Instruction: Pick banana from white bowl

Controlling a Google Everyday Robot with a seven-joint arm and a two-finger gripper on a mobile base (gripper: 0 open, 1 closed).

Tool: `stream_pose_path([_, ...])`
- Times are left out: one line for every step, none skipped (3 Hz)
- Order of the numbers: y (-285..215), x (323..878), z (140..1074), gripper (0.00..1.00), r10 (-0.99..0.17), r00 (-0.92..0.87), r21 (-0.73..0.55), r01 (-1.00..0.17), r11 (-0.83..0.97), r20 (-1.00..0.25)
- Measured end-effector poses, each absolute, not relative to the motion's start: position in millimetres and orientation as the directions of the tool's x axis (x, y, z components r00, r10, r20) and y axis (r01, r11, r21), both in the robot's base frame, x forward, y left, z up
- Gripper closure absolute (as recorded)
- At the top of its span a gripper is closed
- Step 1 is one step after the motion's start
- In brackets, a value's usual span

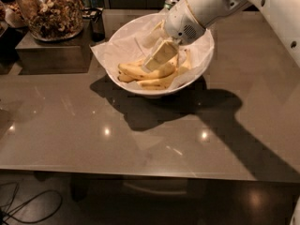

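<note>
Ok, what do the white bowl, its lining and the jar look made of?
White bowl: smooth, matte white, likely ceramic or plastic. Lining: thin paper, crinkled and creased. Jar: clear glass, contents showing through. The claw, just above the bananas in the bowl, looks pale plastic.

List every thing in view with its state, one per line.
white bowl, upright on the table, paper-lined.
banana, lying in the bowl among others, not lifted.
gripper, just above the top banana.
glass jar, upright, nearly full.
</note>
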State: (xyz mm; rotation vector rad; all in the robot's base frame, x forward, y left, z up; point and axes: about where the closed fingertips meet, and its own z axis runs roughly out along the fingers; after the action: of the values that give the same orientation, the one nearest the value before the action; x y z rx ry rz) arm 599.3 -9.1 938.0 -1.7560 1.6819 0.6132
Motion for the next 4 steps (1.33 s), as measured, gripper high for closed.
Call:
stream_pose_path([-7, 602, 932, 0.44, -0.7, 0.061, -0.114, -0.993, 0.029, -0.711])
stream_pose_path([0, 608, 921, 0.42, -0.72, 0.046, -0.097, -0.995, 0.029, -0.693])
stream_pose_path([5, 608, 910, 0.41, -0.733, 0.03, -0.073, -0.997, 0.026, -0.68])
stream_pose_path([7, 607, 902, 0.43, -0.742, 0.011, -0.058, -0.998, 0.038, -0.67])
